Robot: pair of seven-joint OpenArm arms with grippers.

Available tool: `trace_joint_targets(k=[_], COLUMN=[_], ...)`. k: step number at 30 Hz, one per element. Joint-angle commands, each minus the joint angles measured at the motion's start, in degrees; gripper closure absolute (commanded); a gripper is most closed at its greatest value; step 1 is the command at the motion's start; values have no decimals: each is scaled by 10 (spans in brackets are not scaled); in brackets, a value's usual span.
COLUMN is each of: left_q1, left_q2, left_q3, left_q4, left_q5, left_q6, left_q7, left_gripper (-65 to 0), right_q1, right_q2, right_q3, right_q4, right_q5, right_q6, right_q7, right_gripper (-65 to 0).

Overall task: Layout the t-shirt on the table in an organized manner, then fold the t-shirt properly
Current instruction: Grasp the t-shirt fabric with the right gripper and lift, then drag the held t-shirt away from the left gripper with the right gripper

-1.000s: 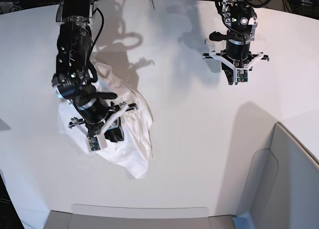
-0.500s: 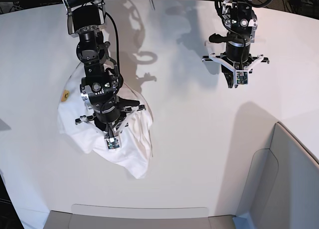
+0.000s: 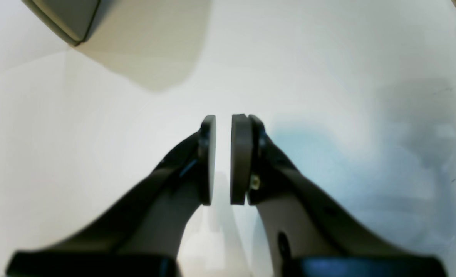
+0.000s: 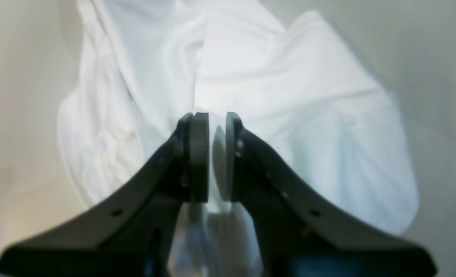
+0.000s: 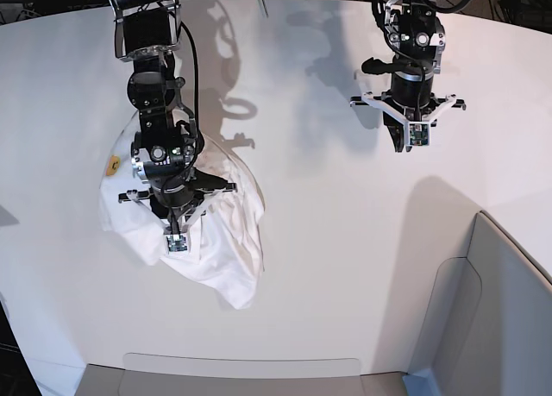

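We see the t-shirt (image 5: 216,241) bunched in a crumpled heap at the left of the table (image 5: 345,267), so nothing is laid out yet and all folding lies ahead. The right gripper (image 4: 212,154) hovers over the cloth, jaws slightly apart, gripping nothing we can see. The left gripper (image 3: 223,157) hangs over bare table, far right, jaws narrowly apart, empty.

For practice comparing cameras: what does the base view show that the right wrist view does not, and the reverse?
Base view only: both arms, the left gripper over bare table, a grey panel, and a yellow mark on the shirt. Right wrist view only: the right gripper's jaws up close, a narrow gap between them. Both: the crumpled white cotton t-shirt on the smooth white table.
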Motion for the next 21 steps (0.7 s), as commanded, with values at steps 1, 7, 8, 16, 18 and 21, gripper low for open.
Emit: trace_joint_targets(k=[1,7,8,16,18,21], left_q1=[-1,0,1,3,3,3], left_q2=[-2,-2,-2,-2,-2,-2], left_q3=[-3,-3,-3,-3,-3,-3], left_q4=[10,10,10,10,10,11], left_q5=[5,5,5,5,5,5], left_q6=[3,3,3,3,3,3], left_q7=[-13,-13,-13,-13,-13,-13], left_gripper=[-87,-87,-87,-87,-87,-87], right_q1=[12,7,7,0,0,-8], right_q2=[-1,-1,-1,-1,-1,1], right_q3=[1,0,0,1,3,3], right_q4=[2,-3,-3,-3,-3,1], right_q5=[-3,-3,-3,-3,-3,-3], right_q6=[-1,-1,-1,-1,-1,-1], right_q7=[10,9,9,-33,-34,-34], right_gripper=[-88,-88,-88,-27,0,0])
